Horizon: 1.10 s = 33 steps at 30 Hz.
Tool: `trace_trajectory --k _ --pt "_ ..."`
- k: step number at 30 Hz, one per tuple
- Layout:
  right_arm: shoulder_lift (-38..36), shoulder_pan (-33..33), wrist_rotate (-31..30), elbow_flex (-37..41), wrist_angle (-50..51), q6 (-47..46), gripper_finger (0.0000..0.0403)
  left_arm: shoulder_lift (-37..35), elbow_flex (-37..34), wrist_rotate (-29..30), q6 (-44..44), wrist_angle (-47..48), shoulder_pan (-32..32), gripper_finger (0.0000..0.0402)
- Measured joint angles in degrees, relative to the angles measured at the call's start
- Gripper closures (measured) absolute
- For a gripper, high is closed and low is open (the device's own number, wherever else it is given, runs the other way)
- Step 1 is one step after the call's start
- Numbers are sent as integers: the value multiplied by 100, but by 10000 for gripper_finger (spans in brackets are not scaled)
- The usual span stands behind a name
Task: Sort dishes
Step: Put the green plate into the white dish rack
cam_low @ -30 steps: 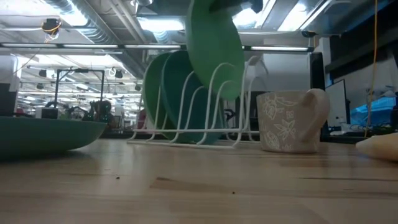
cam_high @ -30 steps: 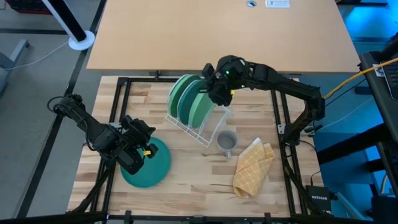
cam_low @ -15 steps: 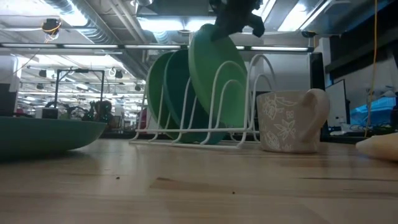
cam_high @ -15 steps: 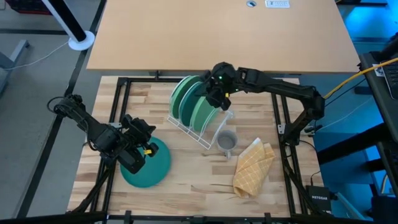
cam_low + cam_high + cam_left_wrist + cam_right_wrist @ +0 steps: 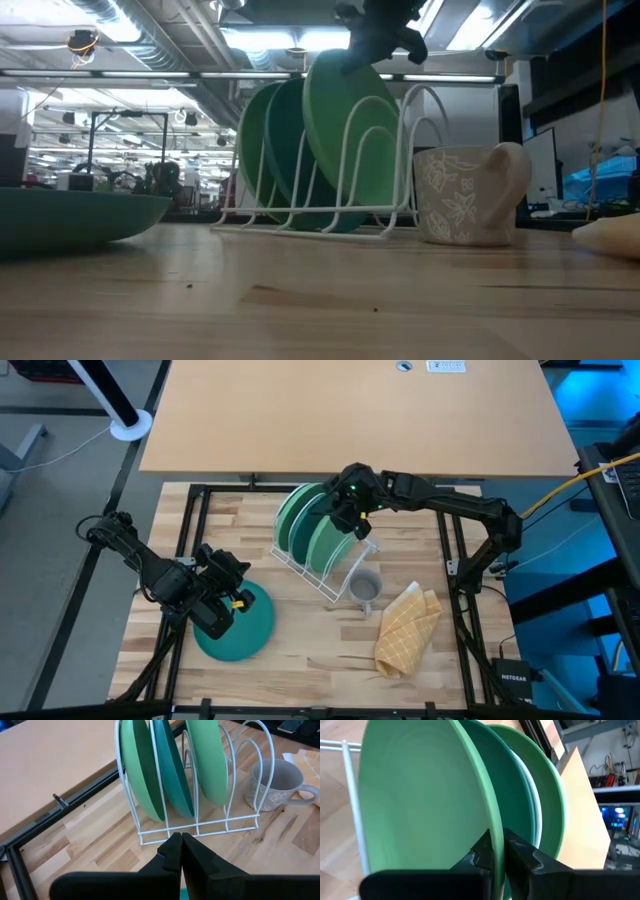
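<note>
Three plates stand on edge in a white wire rack: a light green one, a teal one and another light green plate. My right gripper is over the rack, shut on that last plate. The fourth plate, teal, lies flat on the table near its left side. My left gripper hangs over its left part, and its fingers are shut together. My right gripper pinches the upper rim of the light green plate between its two fingers, coming from above and pointing down. The plate stands nearly upright between the rack's wires, its lower edge down in the rack. My left gripper does not touch the teal plate below it.
A grey patterned mug stands just beside the rack's near-right end. A tan waffle cloth lies folded to the mug's right. A black frame borders the wooden table; bare wood lies between the flat plate and the cloth.
My right gripper has come down, carrying the light green plate from a raised, tilted position into the rack. The plate now stands more upright between the wires. My left arm has kept still.
</note>
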<state>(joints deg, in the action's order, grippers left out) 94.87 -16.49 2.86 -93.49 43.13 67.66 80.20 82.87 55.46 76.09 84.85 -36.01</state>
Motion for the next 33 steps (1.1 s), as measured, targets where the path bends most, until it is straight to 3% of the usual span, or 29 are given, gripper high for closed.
trace_trajectory --k 4,16,25,33 --pt "0 2 -78 0 41 -272 357 1 0 -2 0 1 0 400" --pt "0 2 -77 0 11 -1217 241 0 0 -224 -321 -48 0 400" --pt "0 2 -91 0 6 -2240 224 0 0 -795 -1099 -48 -2 400" --pt "-2 2 -133 0 65 -4190 223 0 0 -1113 -1585 -43 -2 400"
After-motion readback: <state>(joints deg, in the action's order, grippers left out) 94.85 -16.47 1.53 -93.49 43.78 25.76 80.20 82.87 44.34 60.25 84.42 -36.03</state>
